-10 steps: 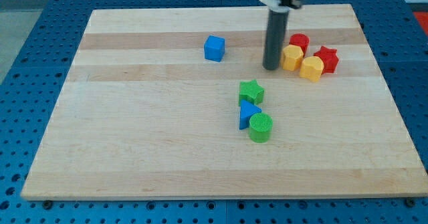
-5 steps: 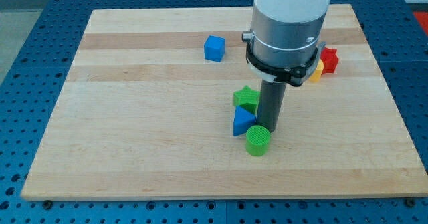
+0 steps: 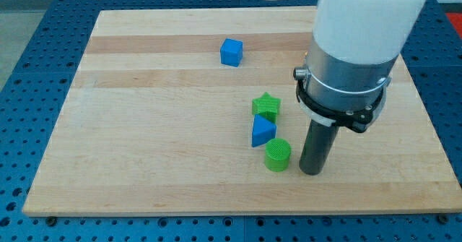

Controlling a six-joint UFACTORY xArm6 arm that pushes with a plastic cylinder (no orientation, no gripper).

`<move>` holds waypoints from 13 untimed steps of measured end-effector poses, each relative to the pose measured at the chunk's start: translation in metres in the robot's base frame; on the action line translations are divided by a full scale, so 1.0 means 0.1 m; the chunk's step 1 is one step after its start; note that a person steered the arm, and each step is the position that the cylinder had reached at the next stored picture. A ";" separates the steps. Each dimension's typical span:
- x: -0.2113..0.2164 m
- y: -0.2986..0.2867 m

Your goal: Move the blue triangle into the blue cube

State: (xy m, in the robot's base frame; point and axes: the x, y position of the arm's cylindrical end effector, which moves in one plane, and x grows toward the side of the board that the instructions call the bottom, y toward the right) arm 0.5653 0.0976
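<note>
My tip (image 3: 311, 172) sat on the board (image 3: 144, 148), just right of the green cylinder (image 3: 278, 155), apparently not touching. No jaws, just a rod. Blue triangle (image 3: 263, 131) lay between the cylinder and green star (image 3: 266, 105); blue cube (image 3: 231, 52) was near the back middle. Arm body hid the board's right side.

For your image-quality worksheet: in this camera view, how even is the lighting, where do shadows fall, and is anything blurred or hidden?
Camera view: soft, even light, no glare on the wooden board; faint shadows under the blue cube, blue triangle and green cylinder; everything sharp; the arm's white body hides the board's upper right; my tip stands just right of the cylinder.
</note>
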 end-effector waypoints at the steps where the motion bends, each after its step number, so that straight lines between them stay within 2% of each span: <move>1: 0.19 -0.24; 3: 0.33 -0.40; 7: -0.07 -0.56; 11: -1.44 -0.83; 13: -1.65 -1.03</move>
State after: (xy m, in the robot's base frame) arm 0.4003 -0.0052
